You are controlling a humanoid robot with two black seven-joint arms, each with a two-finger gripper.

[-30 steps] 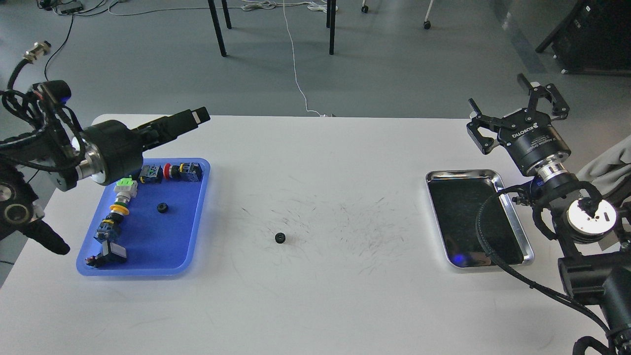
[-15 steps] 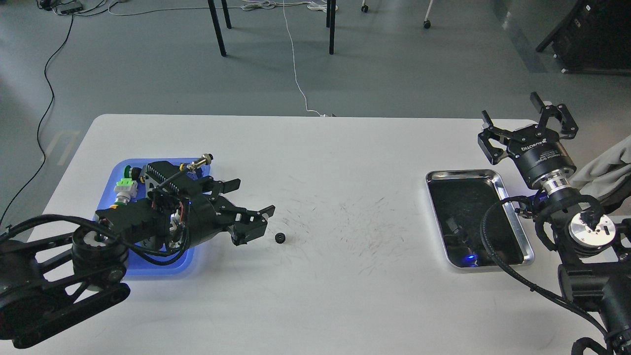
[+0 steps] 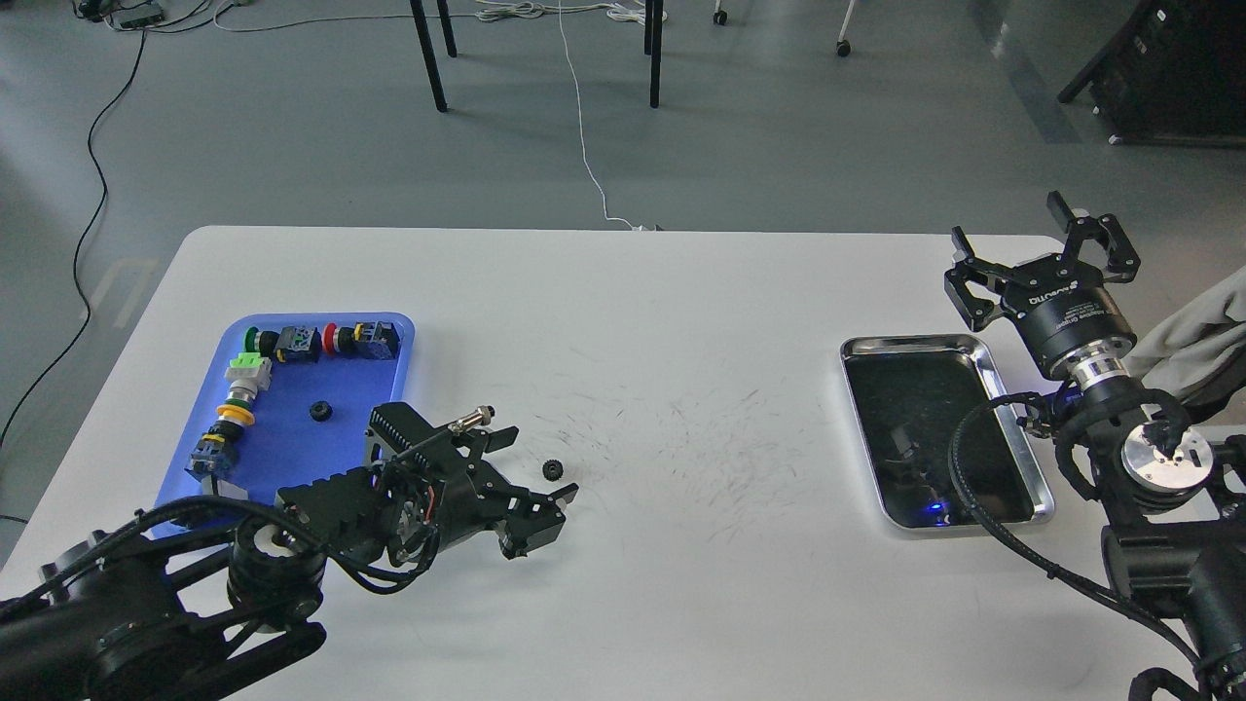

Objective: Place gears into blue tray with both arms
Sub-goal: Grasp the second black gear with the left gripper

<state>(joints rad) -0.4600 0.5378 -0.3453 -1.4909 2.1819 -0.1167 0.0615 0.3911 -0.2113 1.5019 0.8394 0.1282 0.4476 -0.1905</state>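
Observation:
One small black gear (image 3: 552, 469) lies on the white table, right of the blue tray (image 3: 292, 462). My left gripper (image 3: 538, 467) is low over the table and open, one finger beyond the gear and one in front of it, so the gear sits in the gap near the fingertips. Whether a finger touches it I cannot tell. A second gear (image 3: 318, 411) rests inside the blue tray. At the far right, my right gripper (image 3: 1008, 224) is raised beyond the silver tray, open and empty.
Several colourful push-button switches (image 3: 321, 341) line the blue tray's far and left edges. A shiny silver tray (image 3: 915, 343) with a dark bottom stands at the right, by my right arm. The table's middle is scuffed with dark marks.
My left arm has swung off the blue tray and come down toward the near edge, and its open fingers now bracket the table gear. The right gripper has barely moved.

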